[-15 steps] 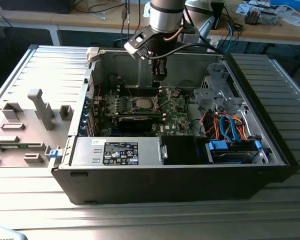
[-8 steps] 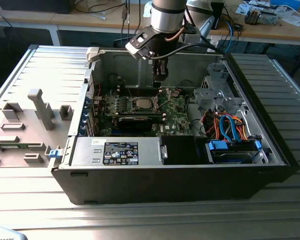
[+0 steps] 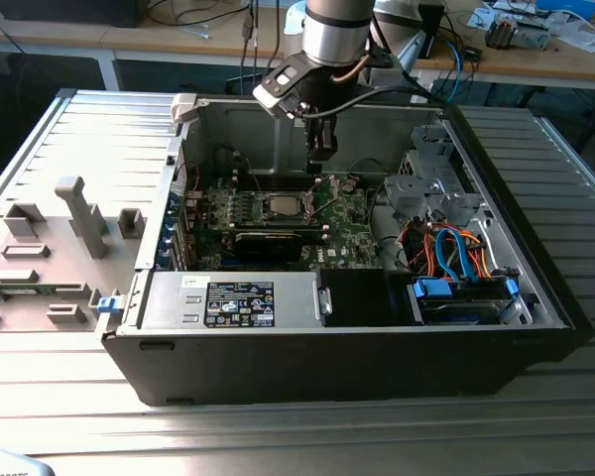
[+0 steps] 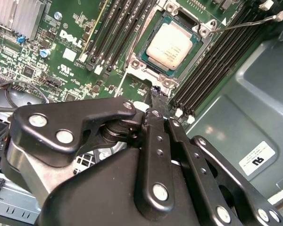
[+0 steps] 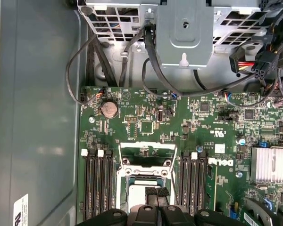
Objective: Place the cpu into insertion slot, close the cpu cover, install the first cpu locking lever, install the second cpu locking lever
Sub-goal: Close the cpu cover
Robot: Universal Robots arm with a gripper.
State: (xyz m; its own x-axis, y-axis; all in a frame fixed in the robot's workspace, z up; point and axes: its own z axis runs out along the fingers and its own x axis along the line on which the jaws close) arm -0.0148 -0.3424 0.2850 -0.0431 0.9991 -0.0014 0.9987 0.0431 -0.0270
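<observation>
One arm reaches down into the open computer case (image 3: 278, 369) in the exterior view. Its gripper (image 3: 320, 173) hangs just above the green board (image 3: 355, 224), near the cpu (image 3: 283, 206), which shows as a pale square. From this side I cannot tell how the fingers stand.

In the second wrist view the cpu (image 4: 169, 44) lies flat in the insertion slot (image 4: 140, 67), between banks of memory slots (image 4: 117, 29). The gripper (image 4: 156, 92) looks pressed together with nothing pinched, just beside the slot's rim. A thin locking lever (image 4: 245, 22) juts out to one side, unhooked.

In the first wrist view the cpu cover (image 5: 148, 146) is swung open on the side of the slot away from the gripper (image 5: 156, 192), whose tips hide part of the cpu (image 5: 137, 195).

I judge the placing done and the cover-closing step in hand. That step would call for tipping the frame over its hinge and down flat without nudging the chip. The hinge is hard to make out, and I cannot pick out the second lever with certainty.
</observation>
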